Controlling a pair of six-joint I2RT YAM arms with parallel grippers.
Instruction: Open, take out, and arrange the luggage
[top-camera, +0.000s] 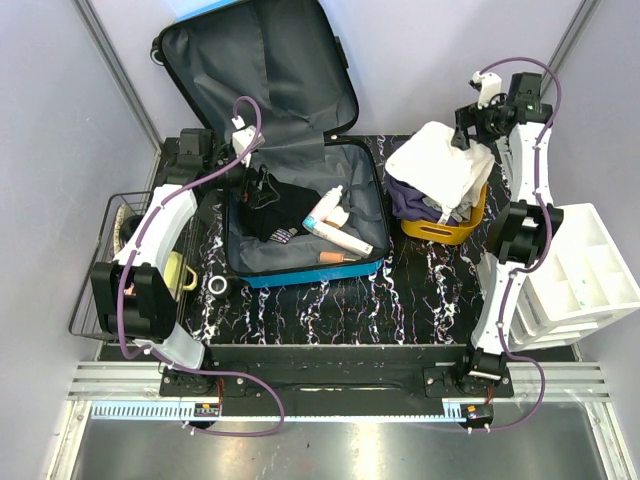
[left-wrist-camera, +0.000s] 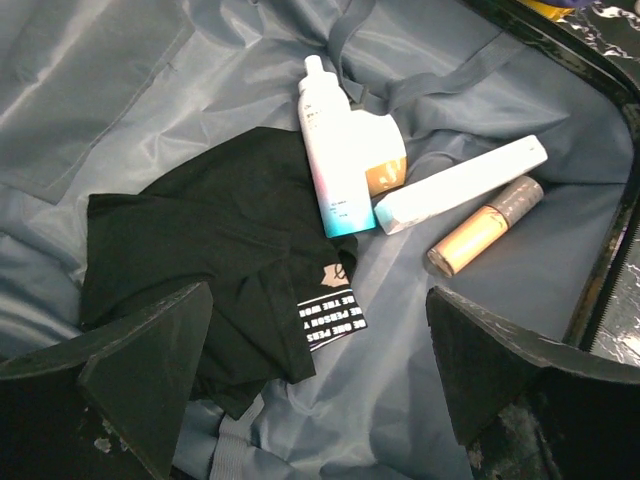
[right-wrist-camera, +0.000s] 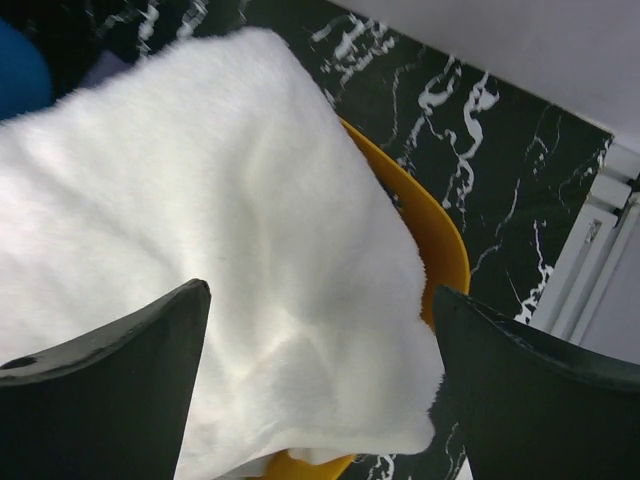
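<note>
Clock directions are read in the top view, with 12 o'clock at the far wall. The luggage (top-camera: 265, 75) lies open on the black marbled table (top-camera: 400, 290), toward 11 o'clock from the table centre. Its lid is propped against the back wall and its blue-edged base lies flat with the grey lining exposed. The left gripper (left-wrist-camera: 318, 292) hangs over the base with its jaws spread wide and nothing between them. Inside the base, a black garment (left-wrist-camera: 200, 240) with a white printed label lies crumpled at the 9 o'clock side. A white bottle (left-wrist-camera: 328, 150) with a blue foot rests against the garment's edge. A white tube (left-wrist-camera: 460, 185) touches the bottle at its 4 o'clock side, and a bronze-capped tan tube (left-wrist-camera: 485, 225) lies just beside the white one, nearer the front wall. The orange bin (right-wrist-camera: 430, 230) stands at 3 o'clock from the luggage, apart from it. A white fluffy cloth (right-wrist-camera: 200, 200) is piled on top of the bin and overhangs its rim, with purple fabric (top-camera: 410, 200) visible beneath. The right gripper (right-wrist-camera: 320, 290) is directly above this cloth, its jaws fully parted and holding nothing; whether the fingertips touch the pile cannot be determined. A wire basket (top-camera: 100, 260) sits at the table's 9 o'clock edge and a white organiser (top-camera: 590, 270) at the 3 o'clock edge. A small wheel sticks out at the luggage's near left corner.
</note>
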